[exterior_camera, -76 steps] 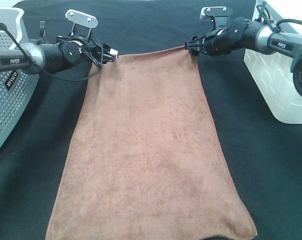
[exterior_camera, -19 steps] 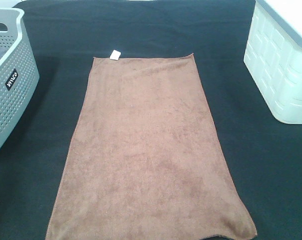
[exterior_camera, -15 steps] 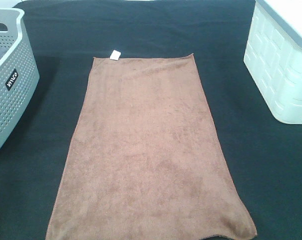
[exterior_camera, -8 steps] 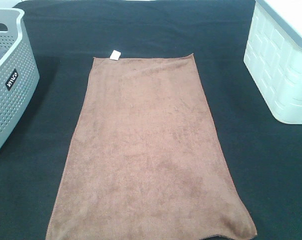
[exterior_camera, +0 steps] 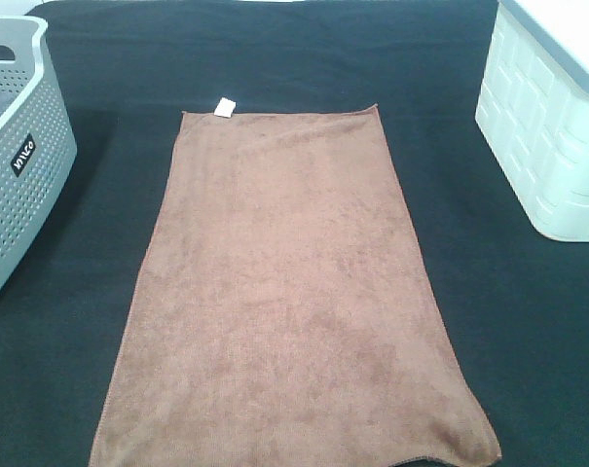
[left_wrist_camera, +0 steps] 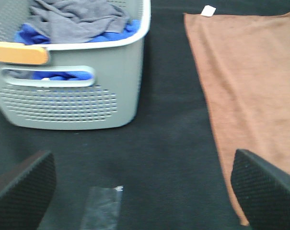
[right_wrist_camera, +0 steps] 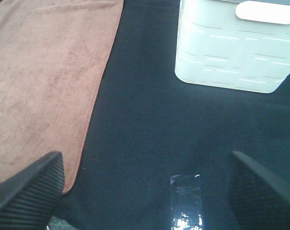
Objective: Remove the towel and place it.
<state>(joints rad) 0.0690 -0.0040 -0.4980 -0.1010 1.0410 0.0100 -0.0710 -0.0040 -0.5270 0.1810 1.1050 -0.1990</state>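
The only writing to be read was a small black label on the grey basket [exterior_camera: 17, 146], its white letters looking like "MNGO" or similar, too small to be sure of. The towel's white tag [exterior_camera: 225, 106] carried no legible print.

The towel [exterior_camera: 289, 292] lay spread flat on the black cloth [exterior_camera: 275, 49], lengthwise in the high view, between the grey basket on the left and the white bin [exterior_camera: 547, 126] on the right, touching neither. It was a brown plush rectangle with stitched hems; the tag stuck out at its far left corner. Faint creases ran across the far end, and the near right corner curled slightly. Its near edge was partly cut off by the frame.

Neither arm appeared in the high view. The left gripper [left_wrist_camera: 145, 191] stood wide open and held nothing; only the tips of its dark ribbed fingers [left_wrist_camera: 264, 189] showed, one over the towel's edge, with a patch of clear tape [left_wrist_camera: 102, 208] on the cloth between them. The right gripper [right_wrist_camera: 145, 187] was likewise spread wide and empty, its fingers [right_wrist_camera: 27, 184] framing another strip of tape [right_wrist_camera: 185, 201].

The basket held grey cloth [left_wrist_camera: 77, 17] and blue cloth [left_wrist_camera: 32, 34], heaped so their shapes were unclear. An orange-tan handle [left_wrist_camera: 17, 52] was cut off at the frame's edge. The left wrist view was somewhat blurred.
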